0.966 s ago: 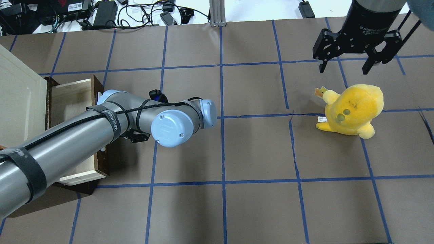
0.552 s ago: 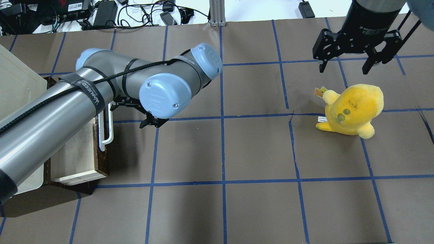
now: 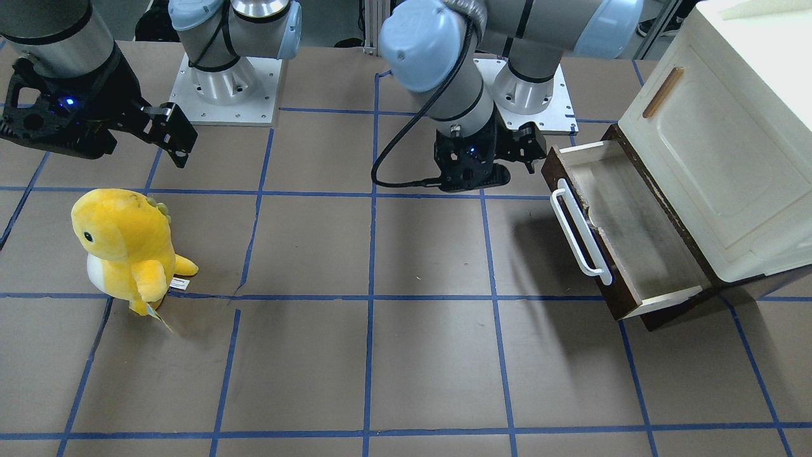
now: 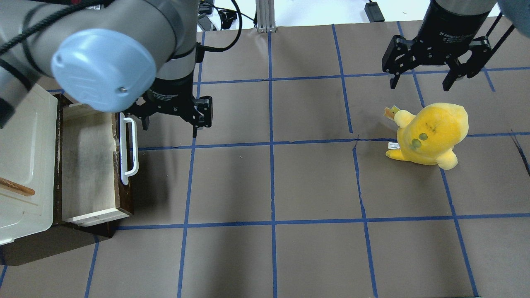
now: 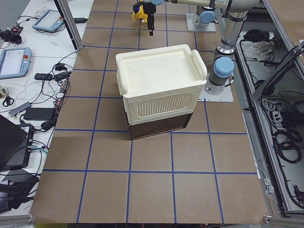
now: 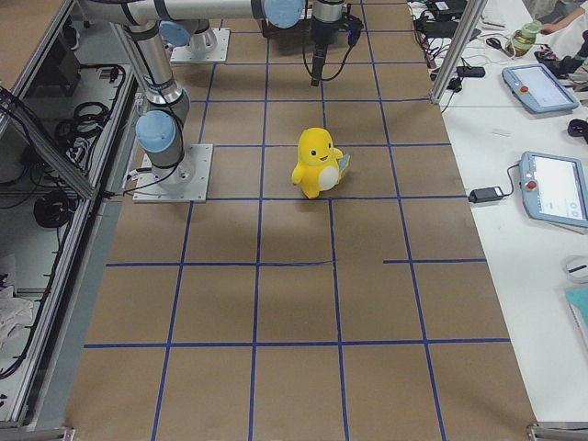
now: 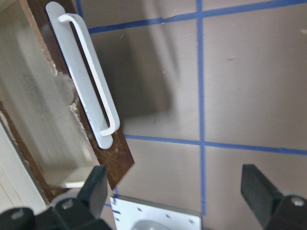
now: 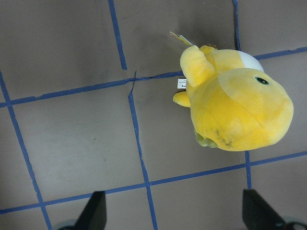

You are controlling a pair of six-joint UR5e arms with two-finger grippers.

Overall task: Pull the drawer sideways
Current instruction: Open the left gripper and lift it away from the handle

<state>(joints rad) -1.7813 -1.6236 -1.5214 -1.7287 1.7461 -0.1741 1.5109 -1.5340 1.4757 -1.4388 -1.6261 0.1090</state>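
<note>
Drawer [image 4: 87,163] sits open at nine o'clock. I see left fingers [image 7: 259,189] spread near its handle [image 4: 129,151], right fingers [image 8: 96,208] spread too.

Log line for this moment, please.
drawer: open | handle: free | left gripper: open, off handle | right gripper: open, clear of plush

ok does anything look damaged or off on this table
Two things. The drawer has a ragged, chipped patch on the inner edge of its front, behind the white handle. And the brown table paper is torn along a blue line next to the yellow plush.
</note>
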